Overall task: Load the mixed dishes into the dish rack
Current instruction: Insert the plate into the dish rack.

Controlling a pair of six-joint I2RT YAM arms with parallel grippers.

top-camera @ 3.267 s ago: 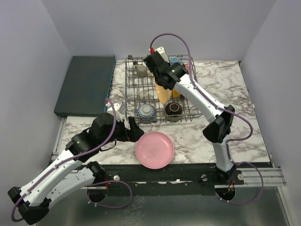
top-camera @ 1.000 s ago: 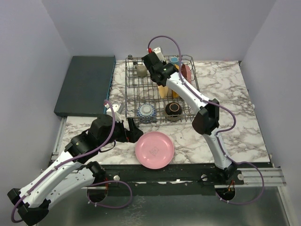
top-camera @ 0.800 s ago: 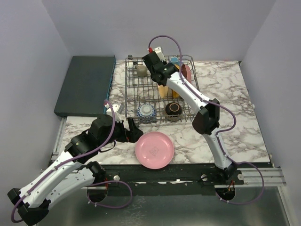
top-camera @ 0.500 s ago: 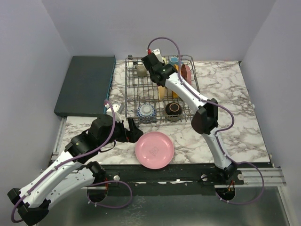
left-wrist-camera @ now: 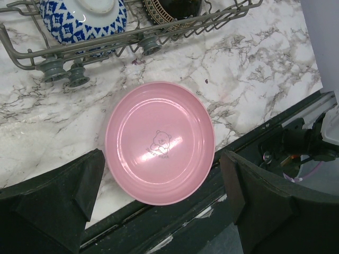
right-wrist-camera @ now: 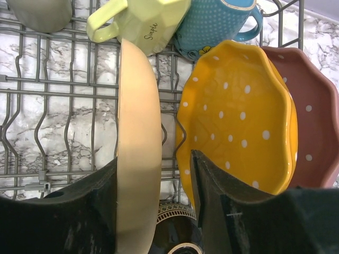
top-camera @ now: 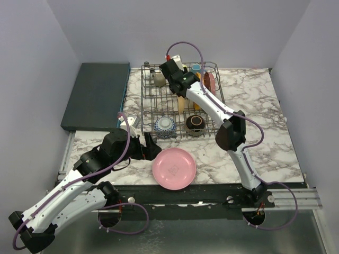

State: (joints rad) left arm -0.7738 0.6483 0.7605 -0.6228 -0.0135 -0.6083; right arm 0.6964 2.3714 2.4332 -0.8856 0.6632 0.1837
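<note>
The pink plate (top-camera: 174,168) lies flat on the marble near the front edge, and in the left wrist view (left-wrist-camera: 160,143) it shows a small bear print. My left gripper (top-camera: 151,146) hangs open and empty above it (left-wrist-camera: 159,182). My right gripper (right-wrist-camera: 153,161) is open inside the dish rack (top-camera: 153,108), straddling the tan plate (right-wrist-camera: 139,148), which stands on edge. The left finger is against the plate and the right finger stands apart from it. The orange dotted plate (right-wrist-camera: 238,116) and the dark red plate (right-wrist-camera: 315,121) stand to its right.
The rack also holds a yellow mug (right-wrist-camera: 143,18), a blue mug (right-wrist-camera: 217,21), an olive-grey mug (top-camera: 159,79), a blue patterned bowl (top-camera: 164,126) and a brown bowl (top-camera: 195,123). A dark teal slab (top-camera: 96,95) lies at the left.
My right arm has lowered the tan plate into the rack beside the orange plate and shifted slightly back. The left arm and the pink plate have not moved.
</note>
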